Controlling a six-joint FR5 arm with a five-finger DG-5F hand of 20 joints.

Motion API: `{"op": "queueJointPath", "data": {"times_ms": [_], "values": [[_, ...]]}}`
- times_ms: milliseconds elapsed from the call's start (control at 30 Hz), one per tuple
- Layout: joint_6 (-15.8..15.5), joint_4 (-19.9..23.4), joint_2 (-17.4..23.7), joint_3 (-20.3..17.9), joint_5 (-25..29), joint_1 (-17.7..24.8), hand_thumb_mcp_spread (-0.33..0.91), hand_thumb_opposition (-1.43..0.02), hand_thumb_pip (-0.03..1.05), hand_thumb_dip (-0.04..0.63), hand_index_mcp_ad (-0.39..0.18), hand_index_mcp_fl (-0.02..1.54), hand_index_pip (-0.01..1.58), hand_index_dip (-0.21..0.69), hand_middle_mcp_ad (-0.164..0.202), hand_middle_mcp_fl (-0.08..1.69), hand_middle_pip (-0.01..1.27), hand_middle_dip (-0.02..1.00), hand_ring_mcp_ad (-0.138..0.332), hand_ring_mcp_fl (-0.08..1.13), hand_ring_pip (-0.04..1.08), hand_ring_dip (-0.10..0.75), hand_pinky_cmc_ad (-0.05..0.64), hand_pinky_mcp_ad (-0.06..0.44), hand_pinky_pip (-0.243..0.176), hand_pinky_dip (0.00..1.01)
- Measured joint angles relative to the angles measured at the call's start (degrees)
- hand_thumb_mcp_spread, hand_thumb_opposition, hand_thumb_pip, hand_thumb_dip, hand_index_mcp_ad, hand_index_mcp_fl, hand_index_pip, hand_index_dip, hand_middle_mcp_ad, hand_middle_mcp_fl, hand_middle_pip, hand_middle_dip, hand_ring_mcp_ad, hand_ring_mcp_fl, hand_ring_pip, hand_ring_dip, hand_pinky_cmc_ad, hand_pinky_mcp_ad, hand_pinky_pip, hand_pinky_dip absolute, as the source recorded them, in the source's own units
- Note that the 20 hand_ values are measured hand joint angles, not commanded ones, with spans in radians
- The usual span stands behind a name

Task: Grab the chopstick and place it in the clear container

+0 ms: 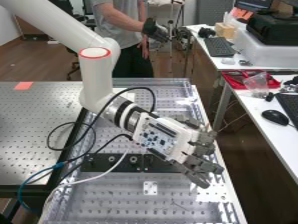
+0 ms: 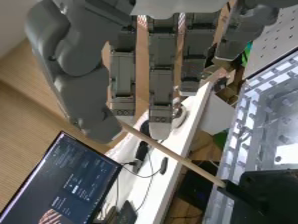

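First, one white arm (image 1: 97, 75), bent down from upper left; next, robot hand (image 1: 163, 137), tilted down rightward over the tabletop (image 1: 100, 202), fingers straight, thumb apart. Chopstick (image 2: 189, 164), wooden, slanting from the thumb tip to a black fitting (image 2: 273, 192), contact unclear.

- the chopstick (image 2: 173, 155) looked like smooth, matt wood
- the hand (image 1: 163, 139) had a smooth, matt, plastic-like finish
- the container (image 2: 233, 142) looked like clear, glossy plastic
- the worktop (image 1: 33, 125) was perforated metal with a soft shine
- the arm (image 1: 95, 75) looked smooth
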Motion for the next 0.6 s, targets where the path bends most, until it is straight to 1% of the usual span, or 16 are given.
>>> {"op": "queueJointPath", "data": {"times_ms": [67,133,200,267,333,367,400,433,500,600], "values": [[0.16,-0.11,-0.05,0.10,0.00,-0.01,0.53,-0.82,0.60,0.333,-0.122,0.37,1.25,0.016,0.077,0.65,0.60,0.59,0.091,0.35,0.08,0.363,0.175,0.199,-0.091,0.18],[0.03,-0.11,-0.09,0.18,0.04,0.01,0.53,-0.82,0.60,0.333,-0.122,0.39,1.25,0.016,0.075,0.66,0.60,0.59,0.093,0.34,0.08,0.374,0.178,0.199,-0.091,0.18],[-0.11,-0.11,-0.13,0.26,0.29,-0.01,0.54,-0.83,0.60,0.333,-0.122,0.39,1.25,0.016,0.077,0.66,0.60,0.59,0.093,0.37,0.09,0.375,0.199,0.199,-0.089,0.18],[-0.18,-0.15,-0.17,0.32,0.41,-0.03,0.54,-0.83,0.58,0.333,-0.122,0.39,1.22,0.016,0.075,0.71,0.60,0.59,0.084,0.38,0.09,0.375,0.195,0.199,-0.089,0.18],[-0.24,-0.15,-0.27,0.44,0.53,-0.06,0.53,-0.83,0.58,0.337,-0.134,0.39,1.22,0.016,0.063,0.71,0.60,0.59,0.084,0.38,0.09,0.375,0.195,0.201,-0.093,0.18],[-0.25,-0.14,-0.27,0.44,0.55,-0.07,0.53,-0.83,0.58,0.337,-0.136,0.41,1.22,0.016,0.063,0.71,0.60,0.59,0.087,0.38,0.08,0.375,0.194,0.201,-0.086,0.18],[-0.27,-0.10,-0.30,0.45,0.57,-0.06,0.55,-0.83,0.58,0.326,-0.136,0.43,1.22,0.016,0.066,0.72,0.60,0.60,0.087,0.39,0.09,0.379,0.215,0.201,-0.075,0.18],[-0.29,-0.01,-0.31,0.49,0.62,-0.06,0.55,-0.83,0.58,0.325,-0.136,0.42,1.22,0.016,0.066,0.71,0.60,0.61,0.086,0.40,0.09,0.380,0.215,0.201,-0.075,0.18],[-0.30,0.02,-0.36,0.53,0.68,-0.05,0.55,-0.83,0.57,0.325,-0.136,0.44,1.22,0.016,0.066,0.76,0.60,0.60,0.087,0.41,0.08,0.379,0.218,0.201,-0.075,0.18],[-0.21,-0.15,-0.50,0.71,0.72,-0.04,0.55,-0.83,0.55,0.325,-0.136,0.46,1.20,0.016,0.066,0.77,0.60,0.61,0.087,0.41,0.08,0.379,0.227,0.201,-0.075,0.18]]}}
